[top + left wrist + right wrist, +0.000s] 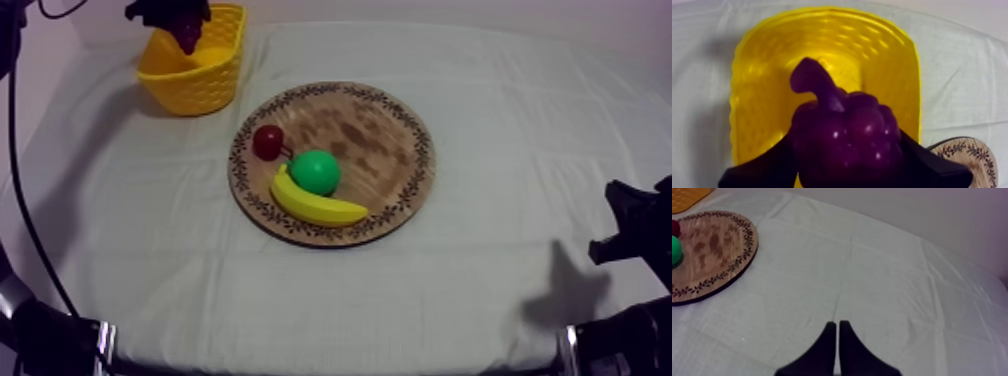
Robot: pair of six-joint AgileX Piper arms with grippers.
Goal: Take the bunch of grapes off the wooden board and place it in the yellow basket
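The purple bunch of grapes hangs over the yellow basket, held between the two black fingers of my left gripper. From above, that gripper sits over the basket at the back left, with the grapes dangling just above the basket's inside. The round wooden board lies mid-table. My right gripper is shut on nothing, its fingers together as a narrow wedge above bare cloth, well to the right of the board.
On the board's left part lie a banana, a round green fruit and a small red fruit. My right arm rests at the table's right edge.
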